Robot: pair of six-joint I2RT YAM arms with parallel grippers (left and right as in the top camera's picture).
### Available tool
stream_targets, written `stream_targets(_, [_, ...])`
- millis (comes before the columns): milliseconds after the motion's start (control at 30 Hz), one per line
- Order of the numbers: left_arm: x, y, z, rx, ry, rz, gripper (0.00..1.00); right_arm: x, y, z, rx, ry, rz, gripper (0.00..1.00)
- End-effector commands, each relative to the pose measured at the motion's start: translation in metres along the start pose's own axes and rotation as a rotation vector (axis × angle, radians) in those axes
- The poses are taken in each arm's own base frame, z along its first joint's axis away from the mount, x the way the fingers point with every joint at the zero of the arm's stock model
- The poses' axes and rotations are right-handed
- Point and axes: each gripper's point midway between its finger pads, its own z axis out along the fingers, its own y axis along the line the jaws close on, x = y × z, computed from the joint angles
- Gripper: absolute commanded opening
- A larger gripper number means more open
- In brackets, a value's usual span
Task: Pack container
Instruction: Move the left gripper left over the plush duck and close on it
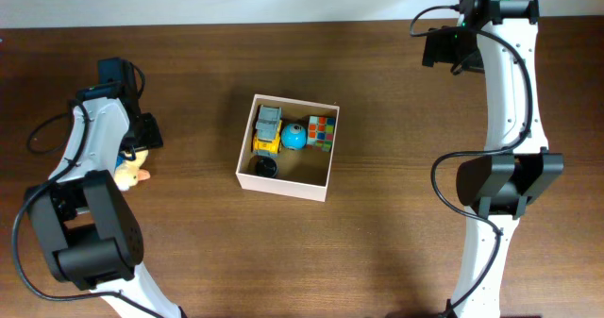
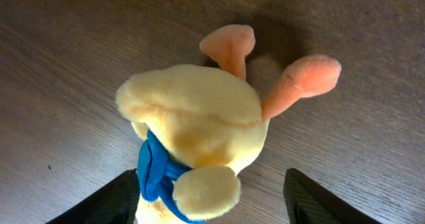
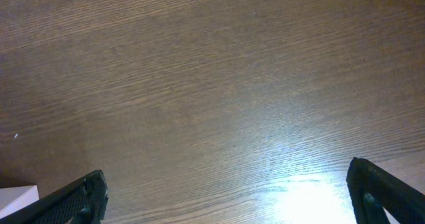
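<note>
The container (image 1: pixel 282 187), a shallow square box with white walls and a tan inside, sits mid-table. In it lie a yellow and grey toy truck (image 1: pixel 267 129), a blue ball (image 1: pixel 293 138), a colour cube (image 1: pixel 322 132) and a small black item (image 1: pixel 265 166). A yellow plush duck (image 1: pixel 133 174) with orange feet and a blue scarf (image 2: pixel 156 171) lies on the table at the far left. My left gripper (image 2: pixel 209 196) straddles the duck (image 2: pixel 199 127), jaws open: one finger touches the scarf, the other stands apart. Over bare wood at the back right, my right gripper (image 3: pixel 226 191) is wide open and empty.
Dark wooden table (image 1: pixel 396 120) all round the box. The right arm's base and links (image 1: pixel 505 181) stand along the right side, the left arm's base (image 1: pixel 85 247) at the near left. A white corner (image 3: pixel 16 197) shows at the lower left of the right wrist view.
</note>
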Motion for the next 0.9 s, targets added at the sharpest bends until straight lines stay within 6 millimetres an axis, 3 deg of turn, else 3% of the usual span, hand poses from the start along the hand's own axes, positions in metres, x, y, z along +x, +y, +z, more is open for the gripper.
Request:
stream_targets(0, [0.003,0.004,0.008,-0.020,0.008,-0.002,0.63,-0.001,-0.004,-0.003,0.012,-0.007,0.015,0.99])
stream_targets(33, [0.003,0.004,0.009,-0.020,0.009,-0.001,0.52,-0.001,-0.004,-0.003,0.012,-0.007,0.015,0.99])
stream_targets(100, [0.005,0.003,0.011,-0.020,0.017,0.001,0.40,-0.001,-0.004,-0.003,0.012,-0.007,0.015,0.99])
stream_targets(333, [0.011,0.001,0.021,-0.024,0.050,0.011,0.35,-0.001,-0.004,-0.003,0.012,-0.007,0.015,0.99])
stream_targets(500, [0.017,0.000,0.027,-0.026,0.078,0.019,0.08,-0.001,-0.004,-0.003,0.012,-0.007,0.015,0.99])
stream_targets(700, [0.021,-0.001,0.023,-0.016,0.101,0.026,0.02,-0.001,-0.004,-0.003,0.012,-0.007,0.015,0.99])
stream_targets(867, [0.009,-0.007,-0.003,0.036,0.102,0.028,0.02,-0.001,-0.004,-0.003,0.012,-0.007,0.015,0.99])
